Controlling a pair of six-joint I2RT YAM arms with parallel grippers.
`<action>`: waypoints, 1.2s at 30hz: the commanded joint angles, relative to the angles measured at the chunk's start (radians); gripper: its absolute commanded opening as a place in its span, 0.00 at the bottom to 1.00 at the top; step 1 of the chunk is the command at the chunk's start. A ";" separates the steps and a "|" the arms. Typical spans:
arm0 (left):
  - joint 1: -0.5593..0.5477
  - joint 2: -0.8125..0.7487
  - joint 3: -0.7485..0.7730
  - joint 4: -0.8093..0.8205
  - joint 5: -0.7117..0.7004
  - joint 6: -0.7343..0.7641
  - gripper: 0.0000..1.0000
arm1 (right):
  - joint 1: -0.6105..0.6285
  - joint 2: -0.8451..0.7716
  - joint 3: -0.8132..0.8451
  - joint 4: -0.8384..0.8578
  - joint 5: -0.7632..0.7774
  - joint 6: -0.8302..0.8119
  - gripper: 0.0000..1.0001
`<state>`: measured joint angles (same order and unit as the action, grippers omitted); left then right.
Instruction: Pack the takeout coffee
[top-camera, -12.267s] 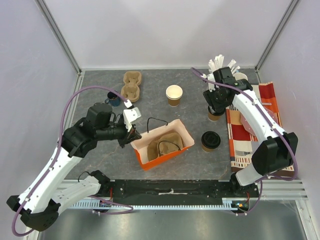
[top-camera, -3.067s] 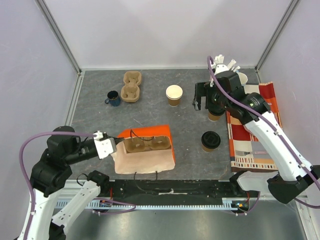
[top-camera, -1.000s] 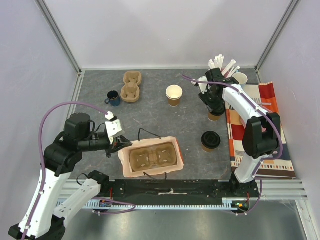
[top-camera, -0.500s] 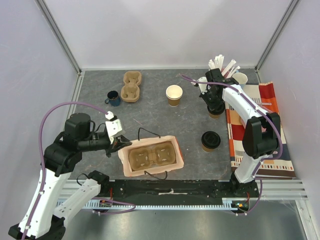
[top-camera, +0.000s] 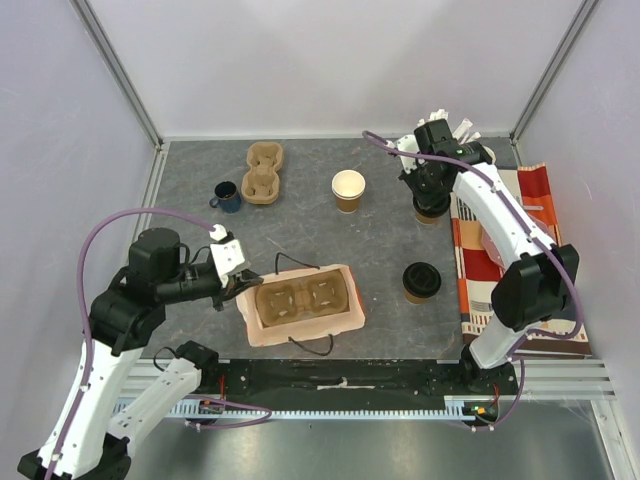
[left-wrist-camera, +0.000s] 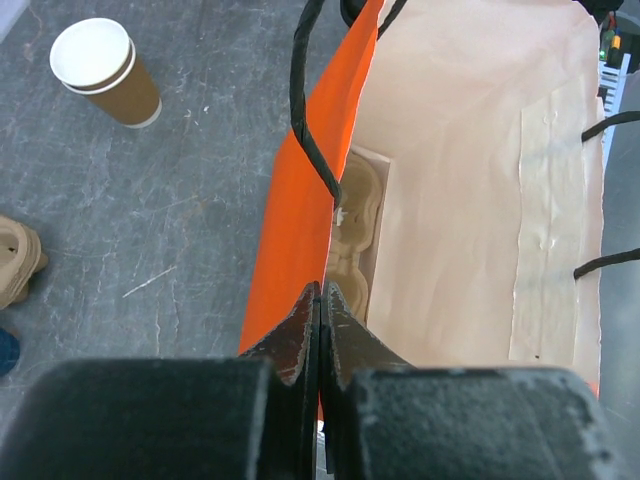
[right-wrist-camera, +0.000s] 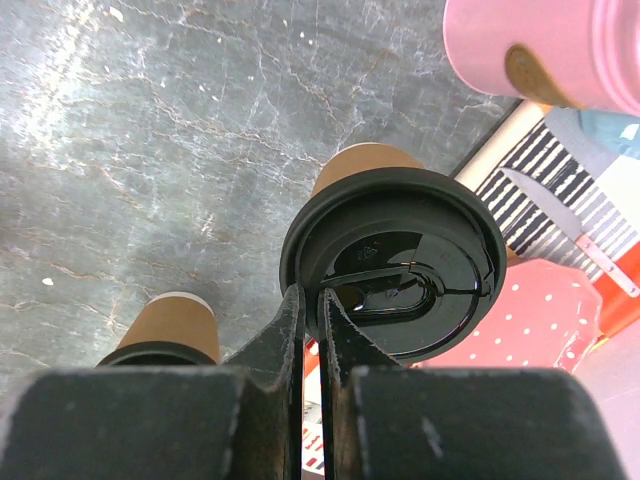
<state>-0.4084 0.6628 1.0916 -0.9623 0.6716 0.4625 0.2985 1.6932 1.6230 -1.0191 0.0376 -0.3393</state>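
My right gripper is shut on the rim of the black lid of a brown kraft takeout coffee cup. In the top view that cup sits under the right gripper at the back right, beside the striped cloth. I cannot tell whether its base touches the table. A second lidded kraft cup stands nearer the front. My left gripper is shut on the rim of the orange paper bag. The bag holds a pulp cup carrier.
An open kraft cup without a lid stands at the back centre. An empty pulp carrier and a dark blue mug are back left. A red striped cloth, a pink cup and white straws are on the right.
My right gripper closed on the lid's rim and moved with the cup toward the back of the table. The bag shifted slightly left in my left gripper.
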 joint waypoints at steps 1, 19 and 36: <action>-0.003 0.001 -0.015 0.102 -0.006 0.018 0.02 | 0.002 -0.050 0.086 -0.093 -0.018 0.034 0.00; -0.004 0.028 -0.133 0.284 -0.024 -0.010 0.02 | 0.002 -0.113 0.147 -0.130 -0.044 0.108 0.00; -0.004 0.031 -0.116 0.131 0.002 0.093 0.02 | 0.005 -0.164 0.121 -0.010 -0.067 0.117 0.00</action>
<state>-0.4084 0.6987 0.9855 -0.8318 0.6571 0.5175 0.3012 1.5944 1.7466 -1.0687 -0.0078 -0.2306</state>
